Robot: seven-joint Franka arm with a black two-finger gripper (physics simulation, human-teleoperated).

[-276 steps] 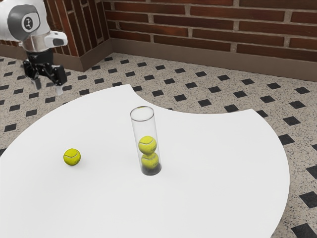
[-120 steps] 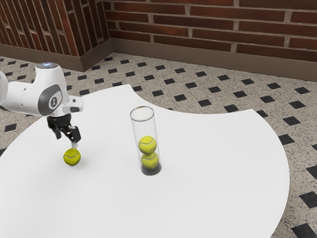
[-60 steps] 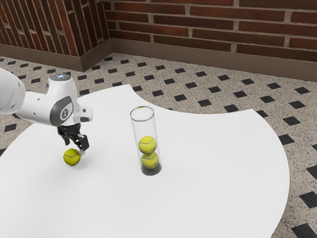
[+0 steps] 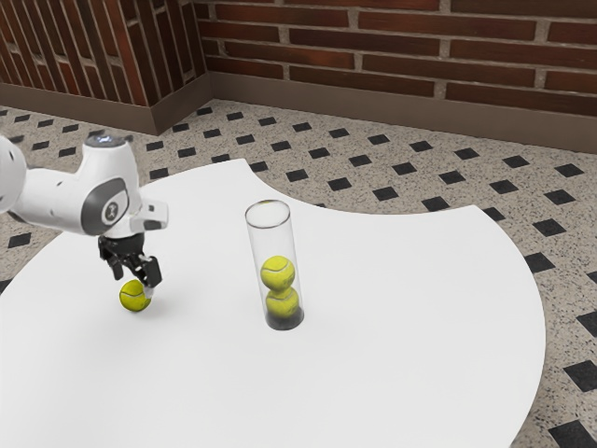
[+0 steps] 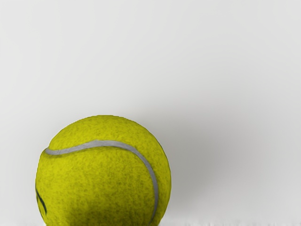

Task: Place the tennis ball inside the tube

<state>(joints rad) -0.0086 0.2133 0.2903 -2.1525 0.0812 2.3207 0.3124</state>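
The clear, upright cylindrical tube [image 4: 272,241] with a dark base [image 4: 284,319] stands on the smooth white table with a curved edge [image 4: 392,327]. Inside the tube are two yellow-green tennis balls, one stacked on the other: the upper ball [image 4: 277,273] and the lower ball [image 4: 282,301], which is down by the base.

The loose yellow-green felt tennis ball with a pale seam [image 4: 133,297] lies on the table outside the tube, well apart from it, toward the exterior view's left. In the wrist view, its curved grey seam and a small dark mark can be seen, with a soft shadow beside it on the white surface.

The white robot arm with grey trim [image 4: 48,198] comes in from the exterior view's left, on the same side of the tube as the loose ball. Its forearm runs nearly level, then the hand bends downward above the ball, lower than the tube's rim in the exterior view. The black two-finger gripper [image 4: 134,282] points down at the ball, its fingers spread apart and grasping nothing. One pale fingertip reaches down beside the ball, on the side toward the tube; whether it touches the felt cannot be told.

Beyond the tube and table are a speckled floor with black diamonds [image 4: 373,177] and a red-brown brick wall [image 4: 401,47].
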